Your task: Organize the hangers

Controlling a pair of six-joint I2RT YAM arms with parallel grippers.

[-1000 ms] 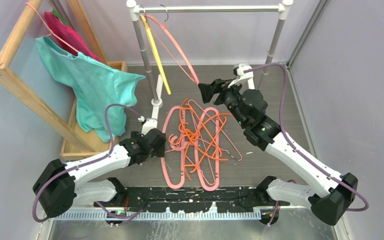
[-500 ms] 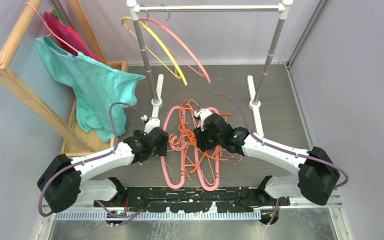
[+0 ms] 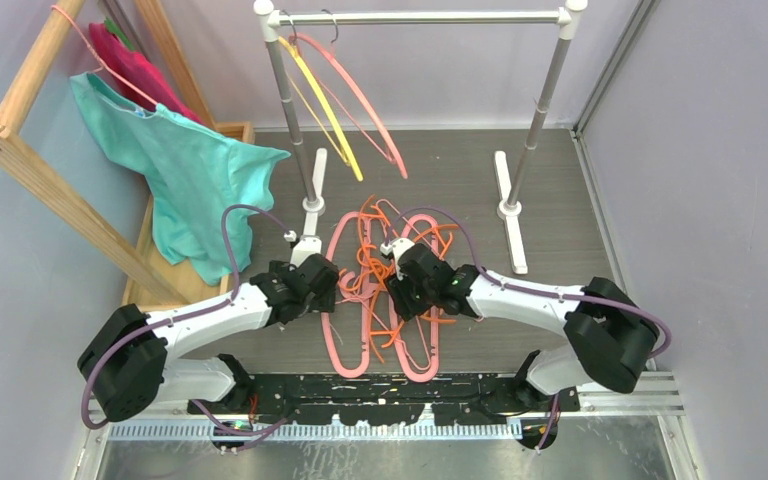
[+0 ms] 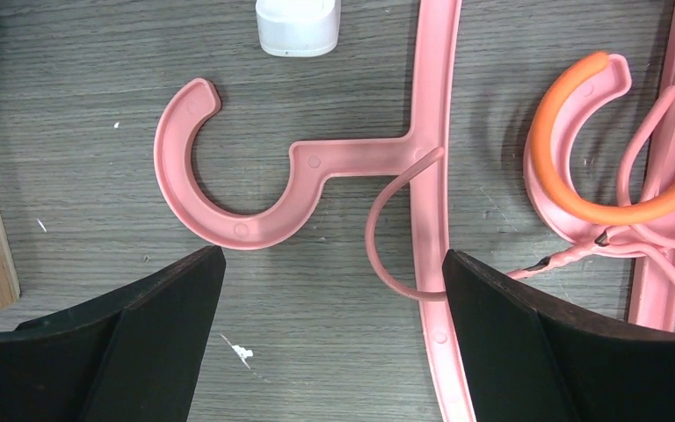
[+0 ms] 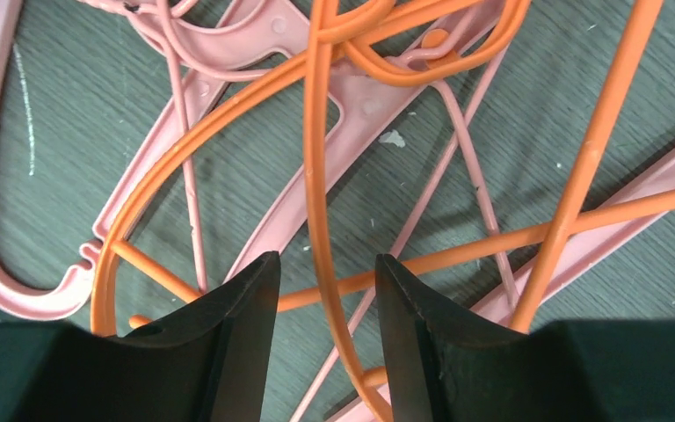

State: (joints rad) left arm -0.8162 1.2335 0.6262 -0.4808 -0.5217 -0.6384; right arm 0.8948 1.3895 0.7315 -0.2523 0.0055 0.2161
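In the top view, the loose hangers (image 3: 390, 330) lie tangled in a pile on the table (image 3: 560, 180) between our two arms. A yellow hanger (image 3: 332, 115) and a pink hanger (image 3: 365, 100) hang at the left end of the rail (image 3: 420, 17). The right gripper (image 3: 397, 302) is low over the middle of the pile and the left gripper (image 3: 328, 288) sits at its left edge. We judge the step in hand to be pulling one orange hanger out of the tangle. To do it well we should close on a single strand, lift slowly, and watch for neighbours riding up with it.

In the left wrist view, our left jaws are spread wide and hold nothing. They hover over a pink hook (image 4: 228, 207) that lies flat on the table, with an orange hook (image 4: 571, 132) off to its right. The rack's white foot (image 4: 299, 26) shows at the top edge.

In the right wrist view, our right jaws stand partly spread and straddle one orange strand (image 5: 316, 176). A gap shows on each side of it, so we judge there is no pinch yet. Other orange strands cross close by, so the closing should stay centred on this one.

Compared with a second ago in the top view, our right arm has come down from beside the rail to the pile. The two hung hangers, which were swinging out half a second ago, now hang nearer to rest. Our left arm has barely shifted
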